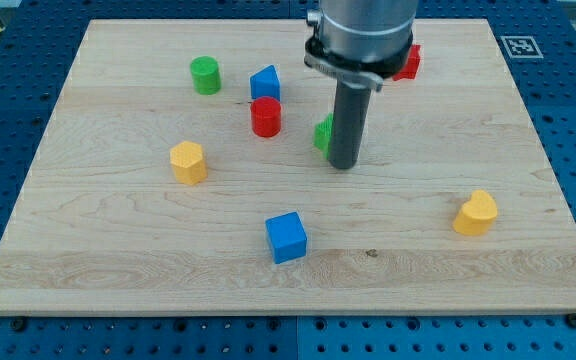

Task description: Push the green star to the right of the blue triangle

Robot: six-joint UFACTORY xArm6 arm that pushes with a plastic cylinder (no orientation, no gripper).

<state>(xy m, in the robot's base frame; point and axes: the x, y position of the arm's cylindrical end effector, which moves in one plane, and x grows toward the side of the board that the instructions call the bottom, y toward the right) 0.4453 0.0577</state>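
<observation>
My tip (343, 165) rests on the board near its middle, toward the view's top. The green star (322, 133) is mostly hidden behind the rod; only a green sliver shows at the rod's left side, touching or nearly touching it. The blue triangle (265, 82) stands up and to the left of the tip, with a red cylinder (265, 117) just below it, between the triangle and the star.
A green cylinder (205, 75) stands at the upper left. A yellow hexagonal block (188, 162) is at mid left. A blue cube (286, 238) is below the tip. A yellow block (476, 213) is at the right. A red block (408, 62) is partly hidden behind the arm.
</observation>
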